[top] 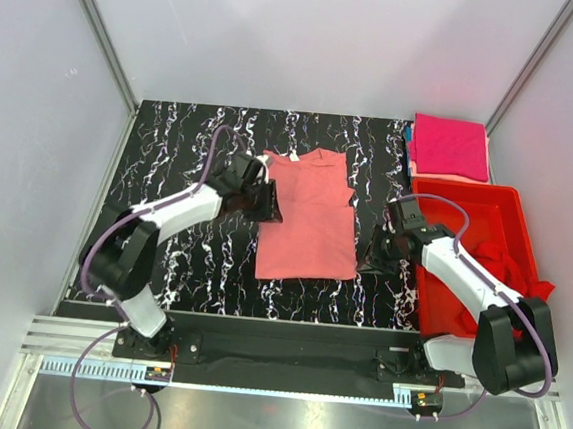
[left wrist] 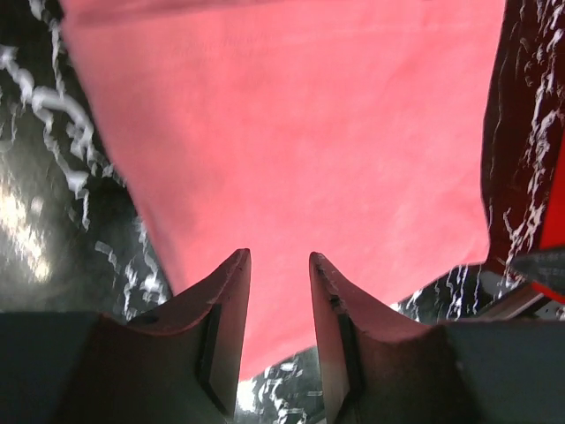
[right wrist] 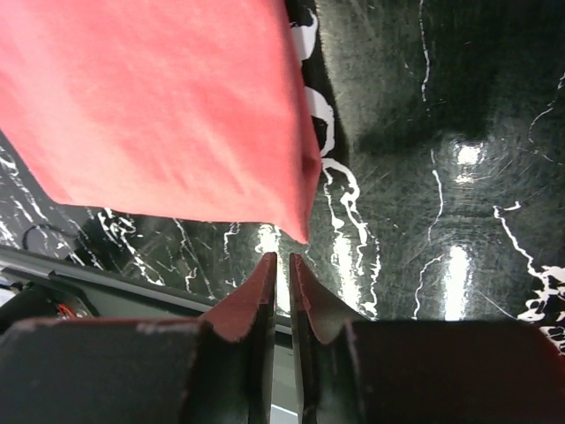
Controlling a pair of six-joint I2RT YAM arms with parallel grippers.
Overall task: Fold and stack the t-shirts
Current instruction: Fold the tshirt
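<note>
A salmon-pink t-shirt [top: 306,216] lies flat mid-table, folded into a long narrow shape with the collar at the far end. My left gripper [top: 270,207] is part shut and empty over its left edge; in the left wrist view [left wrist: 279,265] the shirt [left wrist: 300,132] fills the space beyond the fingers. My right gripper [top: 371,262] is shut and empty, just off the shirt's near right corner [right wrist: 296,225], with its tips [right wrist: 282,261] not touching the cloth. A folded magenta-pink t-shirt [top: 451,147] lies at the back right. A crumpled red t-shirt [top: 505,266] sits in the bin.
A rigid red plastic bin [top: 469,188] stands at the right edge, with my right arm reaching across its left wall. The table [top: 192,146] is black marble-patterned and enclosed by white walls. Its near edge is a metal rail [top: 277,324].
</note>
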